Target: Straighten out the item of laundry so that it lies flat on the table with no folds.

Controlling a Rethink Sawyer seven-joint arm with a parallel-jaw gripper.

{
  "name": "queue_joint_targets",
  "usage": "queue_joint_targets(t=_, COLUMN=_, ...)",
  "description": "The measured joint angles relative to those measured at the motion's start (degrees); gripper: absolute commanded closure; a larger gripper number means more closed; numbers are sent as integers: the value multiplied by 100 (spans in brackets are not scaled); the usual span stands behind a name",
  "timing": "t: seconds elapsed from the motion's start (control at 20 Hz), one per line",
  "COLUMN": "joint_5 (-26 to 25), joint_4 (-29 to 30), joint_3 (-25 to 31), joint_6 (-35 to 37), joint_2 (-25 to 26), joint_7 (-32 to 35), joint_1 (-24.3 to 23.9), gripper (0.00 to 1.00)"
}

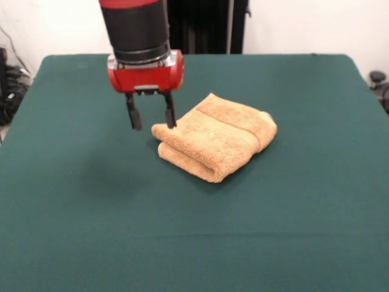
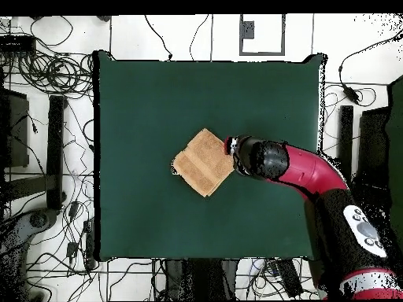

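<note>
The orange-tan towel [image 1: 216,139] lies folded over on itself near the middle of the green table [image 1: 73,219], with a thick rolled fold along its near edge and a woven band across its top layer. My gripper [image 1: 151,119] hangs just left of the towel's left corner, fingers open and empty; the right finger [image 1: 171,112] is at that corner's edge. In the overhead view the towel [image 2: 203,162] shows as a diamond, and the arm [image 2: 283,163] reaches in from the right; its wrist hides the fingers.
The table [image 2: 142,94] is bordered by floor with many cables [image 2: 47,71] and stands. Dark equipment stands behind the far edge of the table in the front view [image 1: 203,24].
</note>
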Motion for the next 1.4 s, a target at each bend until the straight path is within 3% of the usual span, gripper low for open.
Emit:
queue_joint_targets(t=0.75, joint_5=-328, joint_4=-265, joint_3=39, joint_6=-651, joint_2=1071, joint_7=0, joint_1=25, gripper=0)
queue_joint_targets(t=1.4, joint_5=-344, joint_4=-289, joint_3=142, joint_6=-653, joint_2=1081, joint_7=0, joint_1=-45, gripper=0)
